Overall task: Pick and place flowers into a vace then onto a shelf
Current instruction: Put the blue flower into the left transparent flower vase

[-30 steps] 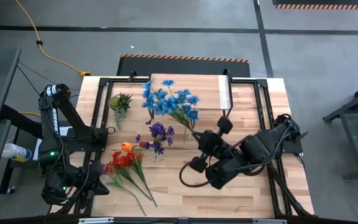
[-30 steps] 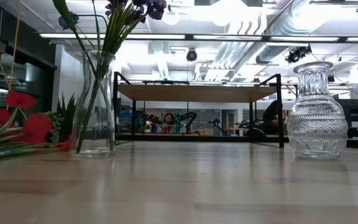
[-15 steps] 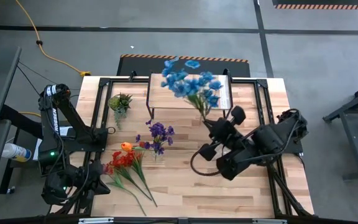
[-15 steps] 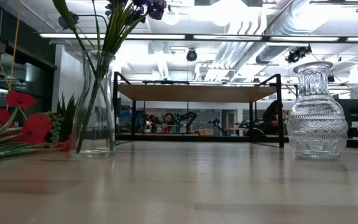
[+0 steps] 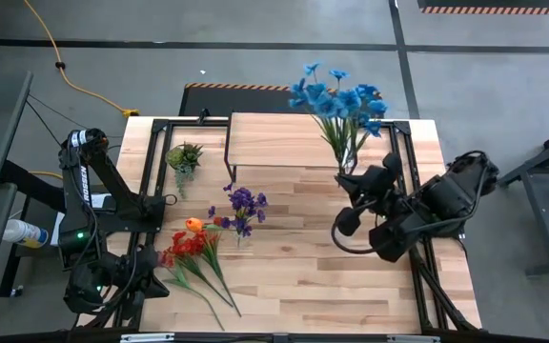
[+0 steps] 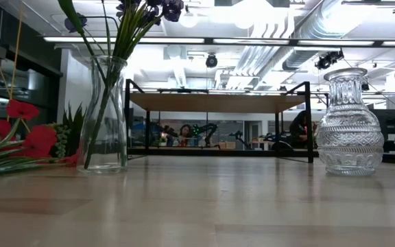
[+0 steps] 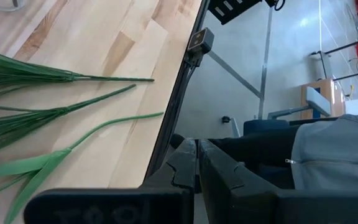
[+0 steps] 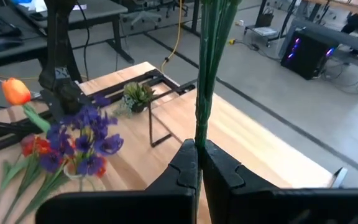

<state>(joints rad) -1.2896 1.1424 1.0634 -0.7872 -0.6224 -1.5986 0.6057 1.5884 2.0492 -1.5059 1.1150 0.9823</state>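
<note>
One blue flower spray (image 5: 339, 101), clamped in the right gripper (image 8: 197, 144), has swung rightward past the shelf (image 5: 284, 140), toward the empty vase (image 6: 350, 123); left gripper (image 7: 197, 147) slightly open, idle.

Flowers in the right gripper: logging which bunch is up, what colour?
Blue blooms on green stems; the high view shows them best.
</note>
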